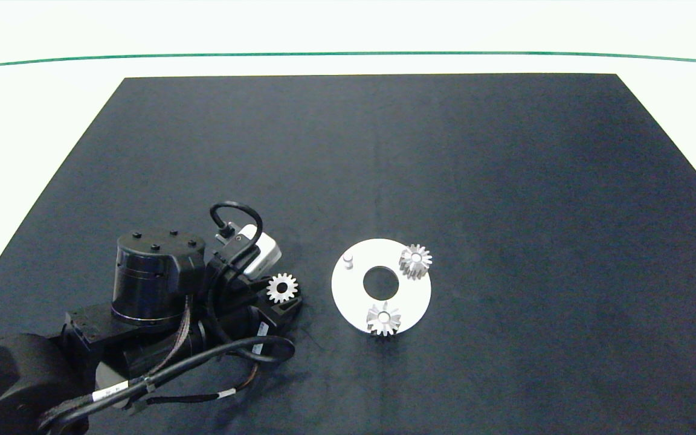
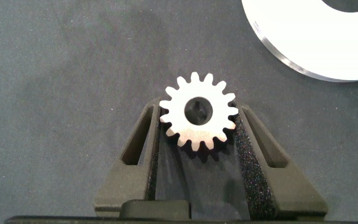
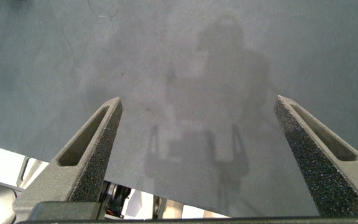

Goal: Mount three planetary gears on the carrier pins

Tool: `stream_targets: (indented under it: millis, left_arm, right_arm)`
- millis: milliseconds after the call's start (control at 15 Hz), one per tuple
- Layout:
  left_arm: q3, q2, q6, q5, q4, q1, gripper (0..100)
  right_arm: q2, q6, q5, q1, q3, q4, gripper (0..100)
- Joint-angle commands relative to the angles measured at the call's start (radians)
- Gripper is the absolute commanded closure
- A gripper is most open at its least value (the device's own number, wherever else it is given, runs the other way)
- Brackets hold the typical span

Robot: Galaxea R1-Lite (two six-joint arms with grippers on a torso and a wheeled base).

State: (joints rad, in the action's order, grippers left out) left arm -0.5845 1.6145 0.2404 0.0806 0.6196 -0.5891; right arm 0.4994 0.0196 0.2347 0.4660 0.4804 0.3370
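Last gear (image 1: pixel 282 287) clamped in left gripper (image 2: pixel 199 134), beside the white disc (image 1: pixel 354 302).
Best lined up hole over bare pin (image 1: pixel 348 261), then lowered straight. Right gripper (image 3: pixel 197 124) spread wide, holding nothing.

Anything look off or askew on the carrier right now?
Nothing stands out. Two planetary gears sit on their pins on the white disc; the third pin is bare. The left pincer holds the third gear beside the disc.
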Motion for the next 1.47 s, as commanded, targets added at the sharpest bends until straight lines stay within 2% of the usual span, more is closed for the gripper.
stream_targets:
  millis: [67,467,667,933,1400,1467]
  left_arm:
    - [0.000,-0.004,0.000,0.001,0.003,0.000,72]
    - [0.002,-0.008,0.002,0.001,0.002,0.000,84]
    - [0.000,-0.008,0.000,0.014,0.002,0.000,90]
    - [0.003,-0.008,0.000,0.014,0.003,0.000,99]
    - [0.041,-0.015,-0.003,0.019,0.009,-0.034,100]
    - [0.040,-0.015,-0.003,0.041,0.020,-0.035,100]
  right_arm:
    - [0.002,0.000,0.002,0.000,0.000,0.002,0]
    - [0.001,0.000,0.002,0.000,-0.003,0.002,0]
    - [0.001,0.000,0.002,0.000,-0.008,-0.010,0]
    - [-0.001,0.000,0.002,0.000,-0.008,-0.010,0]
    - [-0.001,-0.001,0.002,0.022,-0.009,-0.010,0]
    - [-0.004,-0.001,0.002,0.023,-0.009,-0.010,0]
